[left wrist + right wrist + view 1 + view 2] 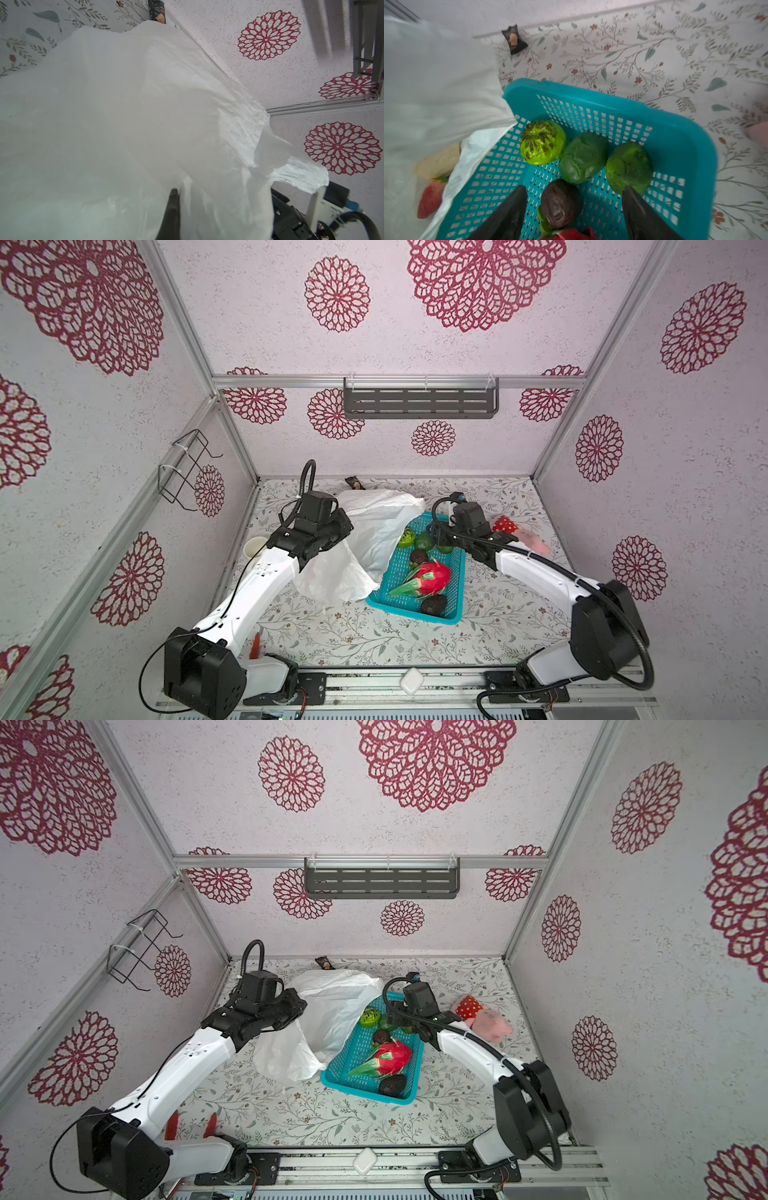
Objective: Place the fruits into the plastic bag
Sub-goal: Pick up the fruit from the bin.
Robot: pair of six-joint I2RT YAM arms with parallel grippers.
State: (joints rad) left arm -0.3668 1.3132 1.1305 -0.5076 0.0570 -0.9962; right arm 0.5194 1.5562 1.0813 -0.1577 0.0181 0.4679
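Basket (612, 99), teal, on table (374, 639): holds dragon fruit (430, 576), dark avocados (434, 605), green fruits (583, 158).
Plastic bag (374, 531): beside basket, draped over its rim; left tool (175, 192) clamped on it.
Right tool (573, 188): fingers apart, above basket.

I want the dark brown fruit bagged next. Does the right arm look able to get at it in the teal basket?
Probably yes: the right hand hangs open just above the dark brown fruit, which lies uncovered in the teal basket; nothing sits between them.
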